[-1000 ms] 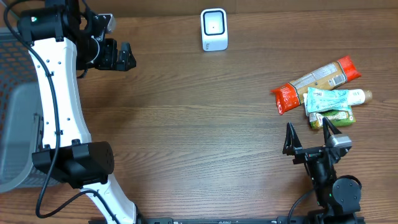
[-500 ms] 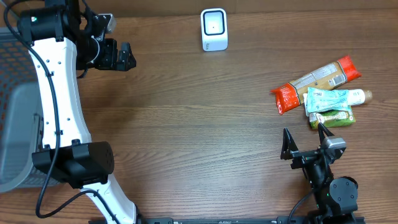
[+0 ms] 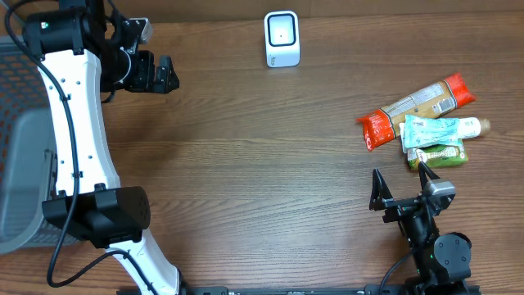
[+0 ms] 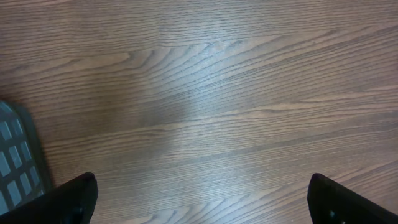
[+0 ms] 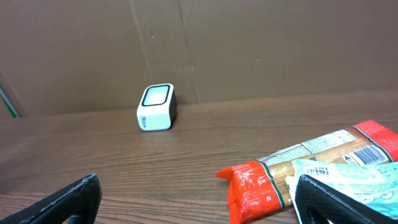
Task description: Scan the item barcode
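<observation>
A pile of packets lies at the table's right: a long red-and-tan packet, a teal-and-white tube and a small green packet. The white scanner stands at the back centre. My right gripper is open and empty, just in front of the pile; its right finger overlaps the green packet's near edge from above. At the far left back, my left gripper hangs open over bare wood, holding nothing.
A grey mesh basket sits on the table's left side. A brown cardboard wall rises behind the scanner. The white left arm stretches along the table's left side.
My right gripper has drawn back slightly toward the front edge, away from the packets. The left arm and the packets are unmoved.
</observation>
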Robot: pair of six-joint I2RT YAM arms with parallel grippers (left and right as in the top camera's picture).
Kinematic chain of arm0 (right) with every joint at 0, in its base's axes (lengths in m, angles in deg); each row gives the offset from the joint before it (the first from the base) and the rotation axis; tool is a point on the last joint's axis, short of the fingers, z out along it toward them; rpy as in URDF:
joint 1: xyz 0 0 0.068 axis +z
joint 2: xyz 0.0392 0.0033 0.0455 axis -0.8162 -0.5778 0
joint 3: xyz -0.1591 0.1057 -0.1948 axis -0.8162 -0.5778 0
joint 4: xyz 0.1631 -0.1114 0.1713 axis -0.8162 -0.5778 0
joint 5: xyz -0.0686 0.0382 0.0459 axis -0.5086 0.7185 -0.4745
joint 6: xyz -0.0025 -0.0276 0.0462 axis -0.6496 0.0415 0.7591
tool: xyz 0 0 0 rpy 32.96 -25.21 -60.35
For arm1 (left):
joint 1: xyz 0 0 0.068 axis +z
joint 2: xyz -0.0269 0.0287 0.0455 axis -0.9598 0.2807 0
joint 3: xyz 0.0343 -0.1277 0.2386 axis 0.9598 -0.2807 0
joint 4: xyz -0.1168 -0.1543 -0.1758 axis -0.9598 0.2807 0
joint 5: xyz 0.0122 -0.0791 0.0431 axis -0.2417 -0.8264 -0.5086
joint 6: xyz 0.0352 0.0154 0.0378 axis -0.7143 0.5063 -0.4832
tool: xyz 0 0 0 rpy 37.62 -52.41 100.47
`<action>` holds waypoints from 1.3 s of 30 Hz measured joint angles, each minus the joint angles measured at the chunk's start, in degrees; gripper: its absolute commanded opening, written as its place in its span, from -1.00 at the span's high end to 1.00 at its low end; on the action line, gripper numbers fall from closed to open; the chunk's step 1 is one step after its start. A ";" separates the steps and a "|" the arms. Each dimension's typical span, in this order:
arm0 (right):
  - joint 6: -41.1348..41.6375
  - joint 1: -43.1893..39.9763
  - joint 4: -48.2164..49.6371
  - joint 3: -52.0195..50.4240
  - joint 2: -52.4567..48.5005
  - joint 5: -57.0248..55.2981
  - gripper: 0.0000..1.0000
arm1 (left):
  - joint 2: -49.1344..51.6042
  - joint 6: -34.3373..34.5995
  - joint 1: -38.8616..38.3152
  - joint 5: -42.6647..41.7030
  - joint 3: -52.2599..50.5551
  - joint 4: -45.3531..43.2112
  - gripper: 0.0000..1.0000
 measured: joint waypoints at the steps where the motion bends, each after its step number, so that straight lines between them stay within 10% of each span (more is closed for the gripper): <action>1: 0.00 0.00 0.00 0.00 0.02 -0.02 -1.00 | 0.00 0.00 0.00 0.00 0.00 0.00 -0.99; 25: -0.02 0.00 0.00 0.00 0.00 0.00 -1.00 | -0.15 0.00 -1.66 0.02 0.00 0.00 -0.99; 39: 0.00 0.00 -0.02 0.00 0.00 0.00 -1.00 | -17.00 0.00 -30.75 -0.66 -0.09 0.00 -0.99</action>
